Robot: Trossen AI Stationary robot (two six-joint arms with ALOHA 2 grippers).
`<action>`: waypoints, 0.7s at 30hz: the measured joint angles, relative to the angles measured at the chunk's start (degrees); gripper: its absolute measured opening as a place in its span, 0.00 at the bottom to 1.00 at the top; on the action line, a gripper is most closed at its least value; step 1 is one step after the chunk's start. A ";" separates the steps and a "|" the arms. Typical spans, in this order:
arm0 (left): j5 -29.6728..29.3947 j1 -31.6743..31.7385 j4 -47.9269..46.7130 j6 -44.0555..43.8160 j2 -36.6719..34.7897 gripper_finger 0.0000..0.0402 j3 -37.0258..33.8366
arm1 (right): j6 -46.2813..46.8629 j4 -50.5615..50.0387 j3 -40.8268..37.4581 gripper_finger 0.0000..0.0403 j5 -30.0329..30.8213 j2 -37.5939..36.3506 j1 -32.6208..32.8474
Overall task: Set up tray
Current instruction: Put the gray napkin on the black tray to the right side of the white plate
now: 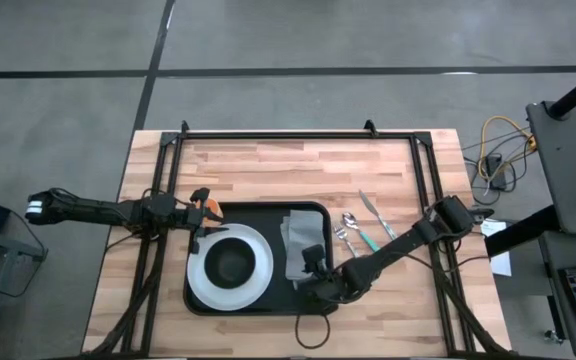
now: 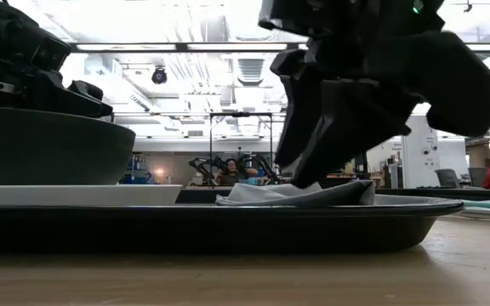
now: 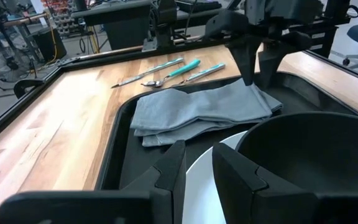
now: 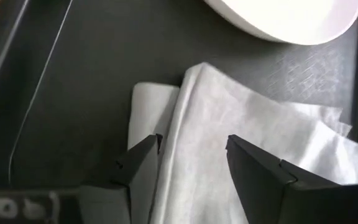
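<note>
grey folded cloth (image 4: pixel 241 149) lay in the tray (image 1: pixel 268 305) at table centre; right gripper (image 4: pixel 191 158) stood apart over it. risk: dragging it askew. left gripper (image 3: pixel 197 171), narrowly apart, empty.

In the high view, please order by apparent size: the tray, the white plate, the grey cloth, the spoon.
1. tray
2. white plate
3. grey cloth, partly hidden by the right gripper
4. spoon
</note>
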 joint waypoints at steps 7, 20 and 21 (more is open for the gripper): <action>-0.01 0.01 0.00 -0.01 0.00 0.15 -0.02 | 2.02 -0.41 -1.27 0.40 -1.98 0.01 -0.04; -0.01 -0.01 0.00 -0.01 0.00 0.15 -0.04 | 2.84 -0.45 -3.30 0.33 0.73 0.15 -0.04; -0.01 0.01 0.00 -0.01 0.00 0.15 -0.04 | 2.69 -0.45 -3.42 0.31 0.70 0.15 -0.04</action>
